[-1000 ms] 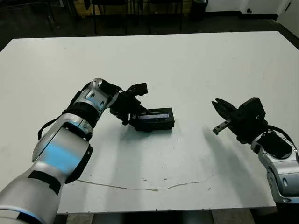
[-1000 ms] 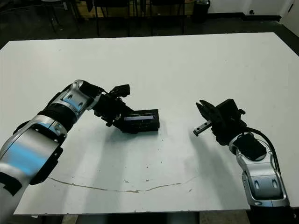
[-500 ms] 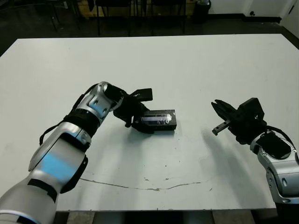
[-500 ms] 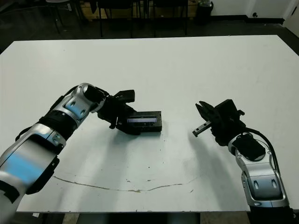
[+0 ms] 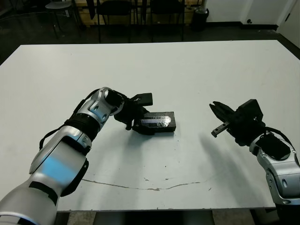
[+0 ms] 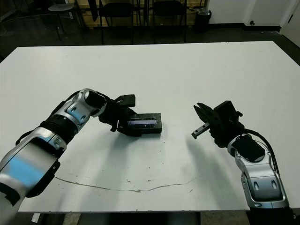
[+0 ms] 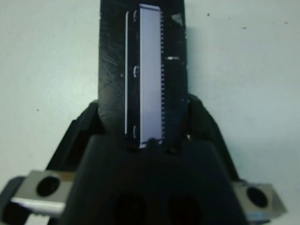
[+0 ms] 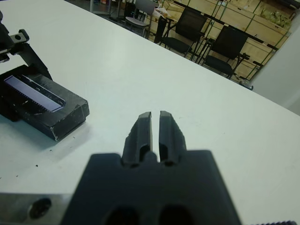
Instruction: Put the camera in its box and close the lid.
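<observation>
Left eye view: the box (image 5: 156,123) sits on the white worktop (image 5: 187,70) left of centre, lid (image 7: 140,70) on top of it, pale glossy strip window facing up. The lid looks seated flush, though the far edge is hard to judge from here. Camera is not visible in any view.

Left gripper (image 5: 139,114) is at the box's left end, its fingers low on either side of that end. Left wrist view shows the lidded box running straight out from the gripper body, jaws spread either side of its near end, close to its sides; I can't tell from that picture whether they touch it, so not calling it a grasp.

Right gripper (image 5: 218,118) hovers above the worktop well apart from the box, to its right, pointing toward it. Right wrist view: its two fingers (image 8: 142,132) are clenched nearly together with only a thin slit between them, holding nothing. Same view shows the box with its strip window beyond the fingertips.

Chairs (image 5: 117,9) stand past the far edge of the worktop.
</observation>
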Tool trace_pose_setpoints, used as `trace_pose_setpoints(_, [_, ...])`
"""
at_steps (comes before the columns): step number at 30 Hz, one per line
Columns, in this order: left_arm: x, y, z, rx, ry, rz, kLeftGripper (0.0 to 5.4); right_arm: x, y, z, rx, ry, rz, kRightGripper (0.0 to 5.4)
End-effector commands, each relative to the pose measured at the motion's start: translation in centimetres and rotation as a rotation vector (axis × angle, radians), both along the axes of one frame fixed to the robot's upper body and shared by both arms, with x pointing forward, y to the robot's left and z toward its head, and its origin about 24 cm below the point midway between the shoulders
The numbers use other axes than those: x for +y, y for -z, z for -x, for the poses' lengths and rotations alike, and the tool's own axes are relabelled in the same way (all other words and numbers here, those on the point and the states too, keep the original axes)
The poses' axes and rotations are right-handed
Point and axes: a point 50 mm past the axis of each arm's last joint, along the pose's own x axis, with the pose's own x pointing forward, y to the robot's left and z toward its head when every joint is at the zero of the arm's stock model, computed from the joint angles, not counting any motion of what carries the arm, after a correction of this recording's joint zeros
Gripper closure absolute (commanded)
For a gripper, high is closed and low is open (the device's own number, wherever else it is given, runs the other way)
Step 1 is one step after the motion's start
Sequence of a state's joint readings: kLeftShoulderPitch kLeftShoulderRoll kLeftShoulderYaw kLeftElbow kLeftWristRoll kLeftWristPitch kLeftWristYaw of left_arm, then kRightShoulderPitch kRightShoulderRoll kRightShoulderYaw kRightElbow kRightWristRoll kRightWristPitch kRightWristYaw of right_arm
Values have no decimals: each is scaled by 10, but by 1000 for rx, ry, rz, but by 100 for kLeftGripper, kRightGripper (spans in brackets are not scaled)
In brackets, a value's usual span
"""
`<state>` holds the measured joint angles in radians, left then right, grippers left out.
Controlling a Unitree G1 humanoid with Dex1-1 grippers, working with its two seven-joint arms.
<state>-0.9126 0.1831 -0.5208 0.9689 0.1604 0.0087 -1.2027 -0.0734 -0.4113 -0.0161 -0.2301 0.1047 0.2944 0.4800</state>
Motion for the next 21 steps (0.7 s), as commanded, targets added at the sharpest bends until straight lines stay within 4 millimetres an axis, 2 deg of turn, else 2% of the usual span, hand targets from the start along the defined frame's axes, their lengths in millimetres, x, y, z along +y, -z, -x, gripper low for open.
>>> trace_pose_setpoints(1, [17, 45, 20, 85, 12, -210, 225, -1, 4, 0, 17, -8, 4, 540])
trace_pose_setpoints(14, [21, 41, 20, 18, 112, -247, 10, -1, 5, 1, 25, 3, 3, 540])
trace_pose_setpoints(21, [23, 40, 20, 9, 131, -237, 2, 0, 5, 1, 28, 6, -2, 540])
